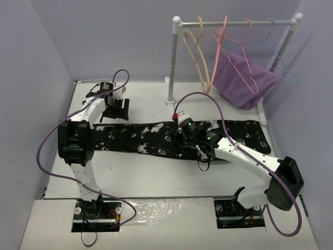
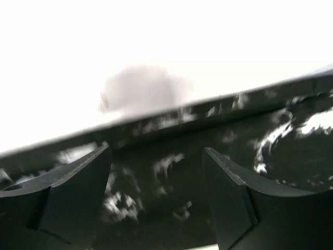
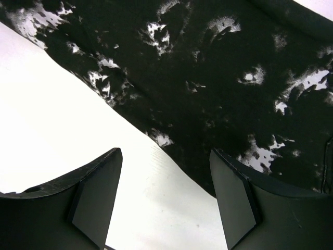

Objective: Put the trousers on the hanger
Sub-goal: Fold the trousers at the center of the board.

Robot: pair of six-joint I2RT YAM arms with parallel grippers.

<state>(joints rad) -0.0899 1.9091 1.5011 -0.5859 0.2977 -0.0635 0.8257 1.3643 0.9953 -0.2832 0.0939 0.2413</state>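
Note:
The trousers point(image 1: 140, 138), black with white blotches, lie flat in a long strip across the white table point(image 1: 156, 177). The beige hanger point(image 1: 196, 52) hangs by its hook on the rack at the back. My left gripper point(image 1: 115, 111) is open just above the far left end of the trousers; in the left wrist view the gripper point(image 2: 156, 159) has fabric point(image 2: 291, 146) showing between its jaws. My right gripper point(image 1: 182, 139) is open low over the middle of the trousers; in the right wrist view the gripper point(image 3: 165, 174) straddles the near edge of the fabric point(image 3: 218, 67), holding nothing.
A white rack point(image 1: 234, 23) on a post stands at the back right. It also carries a thick pink hanger point(image 1: 221, 41), a thin pink wire hanger point(image 1: 247, 62), a blue wire hanger point(image 1: 281, 57) and a purple cloth point(image 1: 244, 80). Lilac walls close in both sides.

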